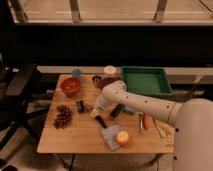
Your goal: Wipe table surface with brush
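The light-brown wooden table surface (75, 137) fills the middle of the camera view. The brush (83, 106), a slim dark tool with a blocky head, lies on it between the grapes and my arm. My gripper (94, 113) is at the end of the white arm, low over the table's middle. It is just right of the brush's handle end, and I cannot tell whether it touches it.
A green tray (145, 80) stands at the back right. An orange bowl (71, 86), a blue cup (76, 73) and a white jar (110, 70) are at the back. Grapes (62, 116) lie left. A short black bar (101, 121), grey cloth (110, 137), orange fruit (122, 138) and utensils (146, 121) lie in front. A chair (20, 90) stands left.
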### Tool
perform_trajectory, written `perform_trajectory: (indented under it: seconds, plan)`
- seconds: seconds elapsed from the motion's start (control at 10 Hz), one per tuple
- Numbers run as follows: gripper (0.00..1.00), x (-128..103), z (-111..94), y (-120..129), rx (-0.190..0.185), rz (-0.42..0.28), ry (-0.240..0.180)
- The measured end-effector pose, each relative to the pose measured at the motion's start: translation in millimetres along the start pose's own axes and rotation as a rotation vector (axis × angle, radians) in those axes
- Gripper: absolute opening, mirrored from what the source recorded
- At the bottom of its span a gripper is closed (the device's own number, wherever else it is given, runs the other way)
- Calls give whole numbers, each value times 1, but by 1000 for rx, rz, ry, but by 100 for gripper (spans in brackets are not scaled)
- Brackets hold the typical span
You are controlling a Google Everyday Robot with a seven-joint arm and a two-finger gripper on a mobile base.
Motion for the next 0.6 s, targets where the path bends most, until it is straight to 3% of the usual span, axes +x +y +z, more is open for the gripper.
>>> perform_trajectory:
  seconds: [0.3, 0.6]
  plan:
    - [1, 7, -1, 7, 1, 13, 14]
    - [0, 16, -3, 15, -2, 23, 25]
